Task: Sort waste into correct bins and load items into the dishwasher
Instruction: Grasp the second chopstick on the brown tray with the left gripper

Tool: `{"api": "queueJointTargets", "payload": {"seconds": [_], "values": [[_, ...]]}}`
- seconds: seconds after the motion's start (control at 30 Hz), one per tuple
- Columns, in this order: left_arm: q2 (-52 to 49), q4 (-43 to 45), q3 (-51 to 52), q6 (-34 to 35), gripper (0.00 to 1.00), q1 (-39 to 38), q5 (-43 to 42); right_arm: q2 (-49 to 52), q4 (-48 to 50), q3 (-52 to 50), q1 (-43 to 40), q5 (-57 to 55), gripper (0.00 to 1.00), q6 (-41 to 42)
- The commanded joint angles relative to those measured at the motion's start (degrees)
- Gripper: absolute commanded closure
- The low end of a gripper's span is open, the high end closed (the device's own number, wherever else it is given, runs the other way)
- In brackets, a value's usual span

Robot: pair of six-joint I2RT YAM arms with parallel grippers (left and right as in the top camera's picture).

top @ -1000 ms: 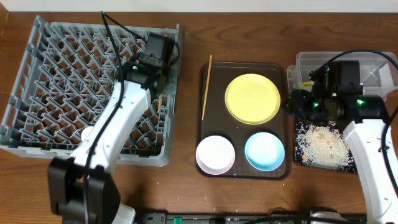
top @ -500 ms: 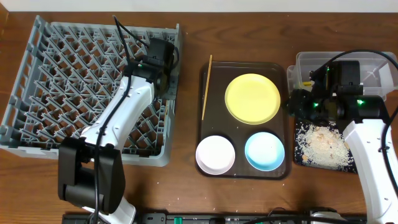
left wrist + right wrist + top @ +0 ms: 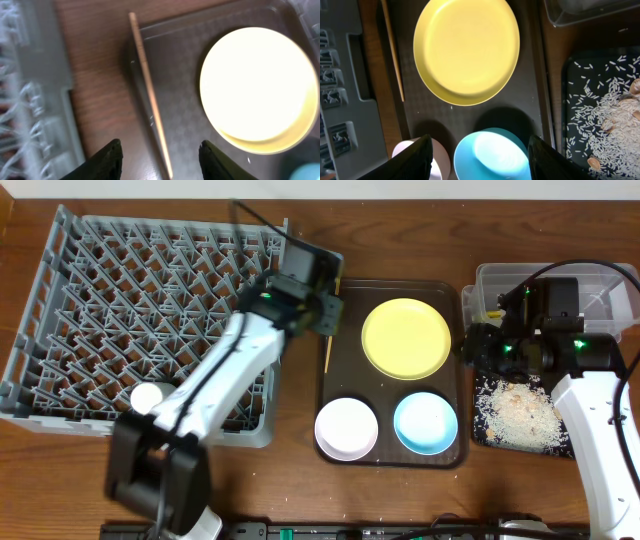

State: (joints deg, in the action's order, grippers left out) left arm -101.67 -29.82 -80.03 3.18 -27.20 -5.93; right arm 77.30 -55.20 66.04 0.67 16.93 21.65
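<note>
My left gripper [image 3: 322, 310] is open and empty, just above a wooden chopstick [image 3: 333, 320] on the brown tray's left rim; the left wrist view shows the chopstick [image 3: 150, 100] between the fingers [image 3: 160, 155]. Only one chopstick shows. The yellow plate [image 3: 406, 338], pink bowl [image 3: 346, 428] and blue bowl [image 3: 427, 423] sit on that tray. The white cup [image 3: 147, 396] stands in the grey dish rack [image 3: 60, 300]. My right gripper [image 3: 470, 345] is open and empty at the tray's right edge, to the right of the yellow plate. Rice covers the black tray [image 3: 515, 415]. The clear tub [image 3: 600, 285] is behind it.
The brown serving tray [image 3: 345, 370] lies between the rack and the bins. The rack's right wall [image 3: 30, 100] is close to my left gripper. A few rice grains lie on the table in front of the tray.
My left arm has swung right, from over the rack's right side to the tray's left edge above the chopstick. The right arm has not moved.
</note>
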Motion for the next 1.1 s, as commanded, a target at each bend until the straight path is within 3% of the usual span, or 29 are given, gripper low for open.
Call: {"api": "queueJointTargets", "payload": {"seconds": [0.0,0.3,0.43,0.9,1.07], "values": [[-6.34,2.23,-0.39,0.31,0.48,-0.63,3.80,-0.15,0.11,0.59,0.48,-0.22,0.41,-0.74],[-15.50,8.37,-0.39,0.31,0.50,-0.92,3.82,-0.15,0.13,0.59,0.48,-0.22,0.40,-0.72],[-17.64,8.48,-0.39,0.52,0.60,-0.92,3.08,-0.15,0.13,0.59,0.48,-0.22,0.40,-0.72],[-21.86,7.56,-0.33,0.50,0.73,-1.03,-0.04,-0.15,0.13,0.59,0.48,-0.20,0.39,-0.72],[-22.21,6.80,-0.39,0.52,0.86,-1.01,-0.04,-0.15,0.11,0.59,0.48,-0.20,0.38,-0.72]]}}
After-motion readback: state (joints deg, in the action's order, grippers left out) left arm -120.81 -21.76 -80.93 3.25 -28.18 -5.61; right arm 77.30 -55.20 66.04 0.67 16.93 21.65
